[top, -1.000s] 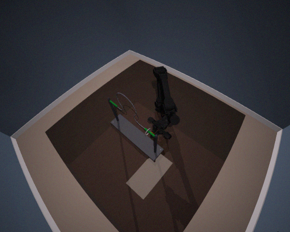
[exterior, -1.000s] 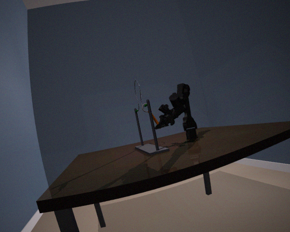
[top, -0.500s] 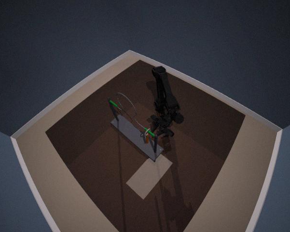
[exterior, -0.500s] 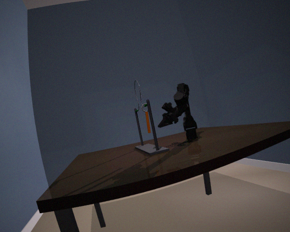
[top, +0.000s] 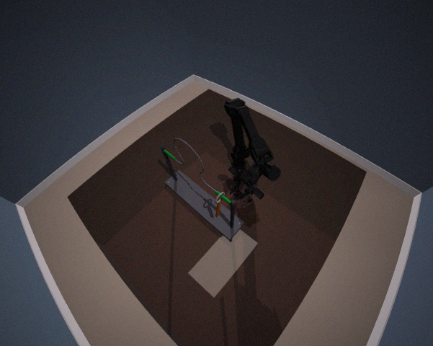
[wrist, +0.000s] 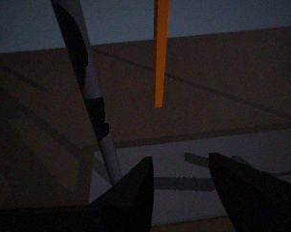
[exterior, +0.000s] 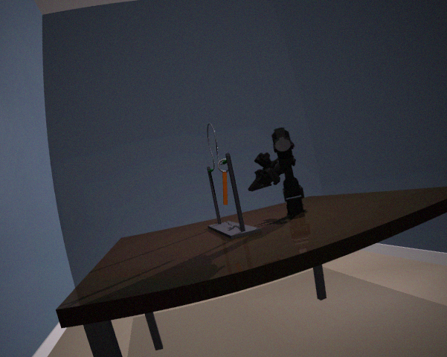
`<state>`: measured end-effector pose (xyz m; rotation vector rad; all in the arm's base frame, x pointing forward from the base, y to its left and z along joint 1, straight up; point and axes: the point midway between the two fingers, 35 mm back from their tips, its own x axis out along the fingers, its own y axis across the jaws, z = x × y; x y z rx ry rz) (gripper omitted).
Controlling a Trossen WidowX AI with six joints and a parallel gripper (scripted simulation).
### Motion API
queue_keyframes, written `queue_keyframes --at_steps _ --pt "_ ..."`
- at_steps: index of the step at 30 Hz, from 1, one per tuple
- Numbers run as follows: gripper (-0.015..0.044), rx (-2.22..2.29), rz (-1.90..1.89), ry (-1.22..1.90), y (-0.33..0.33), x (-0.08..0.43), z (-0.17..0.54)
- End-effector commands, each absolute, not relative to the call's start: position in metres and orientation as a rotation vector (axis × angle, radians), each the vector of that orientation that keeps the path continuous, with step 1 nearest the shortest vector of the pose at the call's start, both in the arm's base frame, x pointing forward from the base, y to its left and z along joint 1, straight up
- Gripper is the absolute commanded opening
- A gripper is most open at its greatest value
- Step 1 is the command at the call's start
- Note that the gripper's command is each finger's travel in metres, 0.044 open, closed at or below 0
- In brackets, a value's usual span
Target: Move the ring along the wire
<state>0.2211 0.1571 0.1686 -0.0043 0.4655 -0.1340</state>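
The pale ring (top: 217, 199) (exterior: 219, 165) hangs around the green part (top: 226, 199) of the wire beside the near post (top: 232, 215) (exterior: 235, 192) (wrist: 93, 84). Its orange handle (top: 218, 208) (exterior: 224, 188) (wrist: 160, 58) hangs straight down below it, clear of the base. My gripper (exterior: 251, 188) (wrist: 180, 161) is open and empty. It is drawn back from the handle on the arm's side, and the handle's lower end shows beyond and above the fingertips in the wrist view. The other green part (top: 168, 154) is bare, next to the far post (top: 168, 163) (exterior: 213, 195).
The thin grey wire (top: 189, 143) (exterior: 207, 138) rises in a tall loop between the green parts. The grey base plate (top: 194, 199) (exterior: 250, 230) carries both posts. In the wrist view, the near post stands left of the handle. A pale patch (top: 222, 264) lies in front of the base.
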Motion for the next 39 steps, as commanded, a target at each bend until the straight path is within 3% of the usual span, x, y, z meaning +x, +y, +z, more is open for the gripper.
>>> queue_keyframes --at_steps 1,11,22,39 --pt "0.0160 -0.002 -0.137 0.462 0.157 0.221 0.170" --pt "0.0160 -0.002 -0.137 0.462 0.157 0.221 0.170" --pt "0.0440 -0.005 -0.131 0.458 0.161 0.184 0.189" --pt "0.0440 -0.005 -0.131 0.458 0.161 0.184 0.189"
